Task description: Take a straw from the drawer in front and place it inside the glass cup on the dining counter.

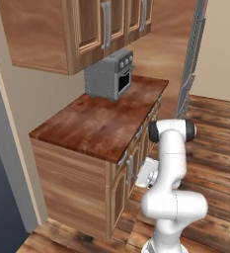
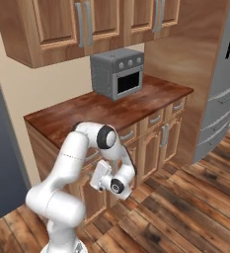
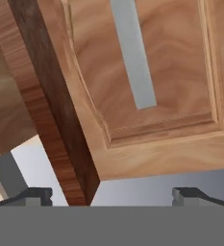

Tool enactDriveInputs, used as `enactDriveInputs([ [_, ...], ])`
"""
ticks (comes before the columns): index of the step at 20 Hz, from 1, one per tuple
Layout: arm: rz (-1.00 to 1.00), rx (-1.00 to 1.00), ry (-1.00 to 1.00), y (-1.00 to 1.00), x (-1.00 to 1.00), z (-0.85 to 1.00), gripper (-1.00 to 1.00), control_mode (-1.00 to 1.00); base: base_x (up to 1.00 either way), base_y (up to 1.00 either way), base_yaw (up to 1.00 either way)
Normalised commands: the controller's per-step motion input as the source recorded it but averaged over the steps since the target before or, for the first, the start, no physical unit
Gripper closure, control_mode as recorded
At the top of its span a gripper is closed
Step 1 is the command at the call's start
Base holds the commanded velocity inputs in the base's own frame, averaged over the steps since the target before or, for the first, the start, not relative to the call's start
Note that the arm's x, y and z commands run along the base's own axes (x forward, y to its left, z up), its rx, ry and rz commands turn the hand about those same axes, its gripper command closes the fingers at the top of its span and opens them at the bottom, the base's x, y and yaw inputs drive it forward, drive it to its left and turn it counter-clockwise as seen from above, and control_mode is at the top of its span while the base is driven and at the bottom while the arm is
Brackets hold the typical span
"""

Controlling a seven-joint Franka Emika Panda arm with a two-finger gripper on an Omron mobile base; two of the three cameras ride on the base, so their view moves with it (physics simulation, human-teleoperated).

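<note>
My gripper (image 3: 113, 194) is open, its fingertips (image 3: 36, 194) wide apart with nothing between them. It is held close against the brown wood cabinet below the short counter top (image 2: 87, 111), at the height of the top row of fronts (image 2: 155, 119). The hand (image 2: 99, 178) (image 1: 147, 173) points into the cabinet face. In the hand view a panelled wood front with a silver handle (image 3: 131, 53) is right ahead, beside the dark reddish edge of the counter top (image 3: 51, 120). All visible fronts are shut. The straw, the glass cup and the dining counter are out of view.
A grey toaster oven (image 2: 117, 73) (image 1: 110, 74) stands at the back of the counter top. Upper cabinets (image 2: 82, 24) hang above it. A steel fridge (image 2: 222, 89) stands to the right. Wooden floor (image 2: 185, 207) lies open to the right of the arm.
</note>
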Motion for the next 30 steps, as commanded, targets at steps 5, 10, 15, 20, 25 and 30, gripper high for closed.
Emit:
enactDriveInputs([
  [5,0.0,0.0,0.0,0.0,0.16,0.0,-1.0,-1.0,0.0,0.0,0.0],
  [10,0.0,-0.01,0.0,0.08,0.19,0.0,-1.0,-1.0,0.0,0.0,0.0],
  [15,0.0,0.0,0.0,0.05,0.47,0.0,-1.0,-1.0,0.0,0.0,0.0],
  [20,0.0,-0.02,0.0,0.0,0.52,-0.02,-1.0,-1.0,0.0,0.0,0.0],
  [25,0.0,-0.08,0.0,0.13,0.48,-0.01,-1.0,-1.0,0.0,0.0,0.0],
  [30,0.0,-0.11,0.0,0.25,0.51,-0.32,-1.0,-1.0,0.0,0.0,0.0],
])
